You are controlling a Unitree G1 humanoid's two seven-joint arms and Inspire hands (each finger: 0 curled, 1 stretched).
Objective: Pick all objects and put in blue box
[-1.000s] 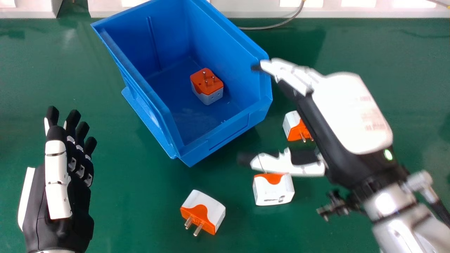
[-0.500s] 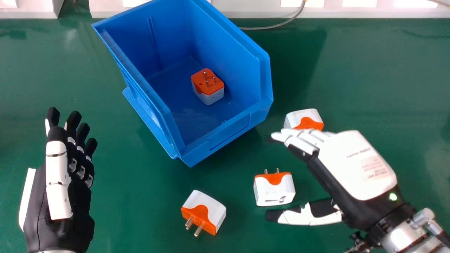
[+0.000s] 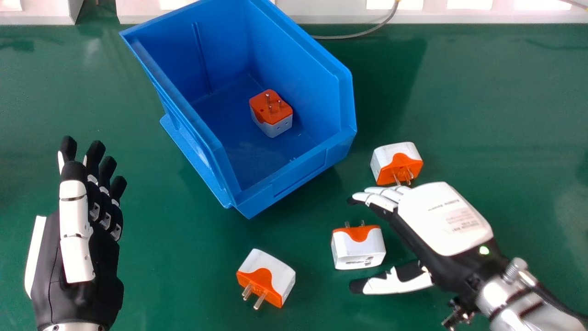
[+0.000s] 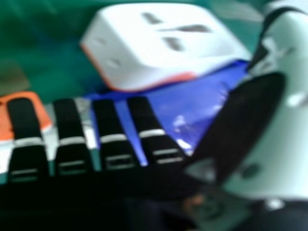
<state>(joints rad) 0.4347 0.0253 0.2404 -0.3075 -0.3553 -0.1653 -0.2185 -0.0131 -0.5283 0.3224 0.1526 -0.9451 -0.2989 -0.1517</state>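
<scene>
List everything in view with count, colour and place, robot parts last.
Blue box: 1, blue, on the table, upper middle of head view.
Boxed adapter: 1, orange and white, inside the box, prongs up.
Loose adapters: 3, white and orange, on the table: far one right of the box, middle one nearer the robot, near one left of that.
Table: 1, green, under everything.
Cable: 1, grey, far edge.
Left hand: 1, black and white, view's left.
Right hand: 1, black and white, lower right.
</scene>
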